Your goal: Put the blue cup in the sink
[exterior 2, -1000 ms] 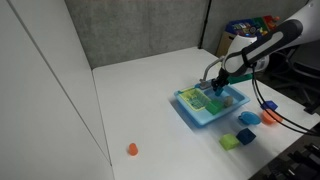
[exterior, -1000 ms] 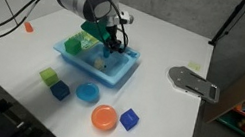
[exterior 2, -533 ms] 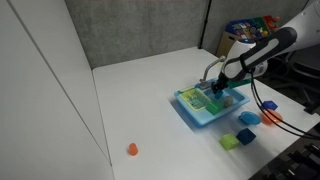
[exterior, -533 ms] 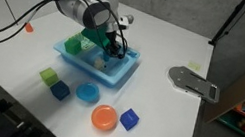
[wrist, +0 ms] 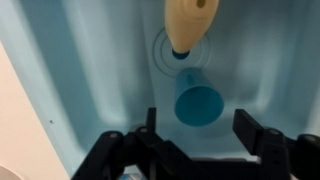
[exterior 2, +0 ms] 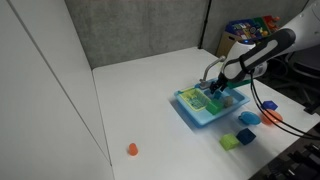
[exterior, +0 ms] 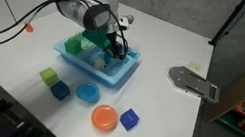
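In the wrist view the blue cup (wrist: 198,100) stands on the floor of the light-blue sink (wrist: 95,70), just below the drain ring and the beige toy (wrist: 190,25). My gripper (wrist: 200,128) hangs right over it, open. Both dark fingers (wrist: 248,125) stand apart on either side and clear of the cup. In both exterior views the gripper (exterior: 109,46) (exterior 2: 222,88) reaches down into the sink (exterior: 122,74) (exterior 2: 195,115), and the arm hides part of the cup there.
Green toys (exterior: 86,42) sit in the sink's other end. In front of it on the white table lie an orange plate (exterior: 104,118), a flat blue dish (exterior: 87,93), two blue cubes (exterior: 130,119) (exterior: 60,90) and a green block (exterior: 50,76). A grey metal piece (exterior: 193,82) lies to the side.
The arm's upper links shifted a little a second ago; since then the gripper has moved a little lower in the sink and opened wider. The toys on the table have not moved.
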Available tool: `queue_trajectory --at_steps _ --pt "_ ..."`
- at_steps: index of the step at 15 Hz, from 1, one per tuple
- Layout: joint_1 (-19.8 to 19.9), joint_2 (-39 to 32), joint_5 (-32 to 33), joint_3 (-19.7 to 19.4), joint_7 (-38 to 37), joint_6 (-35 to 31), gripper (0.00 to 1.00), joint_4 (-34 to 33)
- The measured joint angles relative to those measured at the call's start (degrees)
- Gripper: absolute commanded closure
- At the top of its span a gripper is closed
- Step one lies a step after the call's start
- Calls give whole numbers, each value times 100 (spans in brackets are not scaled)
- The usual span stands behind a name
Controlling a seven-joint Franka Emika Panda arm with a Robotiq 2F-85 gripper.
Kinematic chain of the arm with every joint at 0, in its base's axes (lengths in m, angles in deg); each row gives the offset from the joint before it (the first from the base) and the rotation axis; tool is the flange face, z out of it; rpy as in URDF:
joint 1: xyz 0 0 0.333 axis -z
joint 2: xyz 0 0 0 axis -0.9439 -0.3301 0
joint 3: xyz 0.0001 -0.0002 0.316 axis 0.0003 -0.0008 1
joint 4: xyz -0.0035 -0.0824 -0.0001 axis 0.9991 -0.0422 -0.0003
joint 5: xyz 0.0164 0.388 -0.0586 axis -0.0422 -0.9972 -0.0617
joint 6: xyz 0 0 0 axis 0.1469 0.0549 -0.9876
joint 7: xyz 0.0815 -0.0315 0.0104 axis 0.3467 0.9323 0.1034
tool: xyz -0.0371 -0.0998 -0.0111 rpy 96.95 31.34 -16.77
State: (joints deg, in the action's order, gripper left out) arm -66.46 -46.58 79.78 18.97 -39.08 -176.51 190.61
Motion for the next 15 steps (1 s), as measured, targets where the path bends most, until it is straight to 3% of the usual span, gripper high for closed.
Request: queue_trajectory --at_steps 6,15 --pt "-3 326 0 6 84 147 0 -54" --pt "2 1251 0 6 282 1413 0 -9"
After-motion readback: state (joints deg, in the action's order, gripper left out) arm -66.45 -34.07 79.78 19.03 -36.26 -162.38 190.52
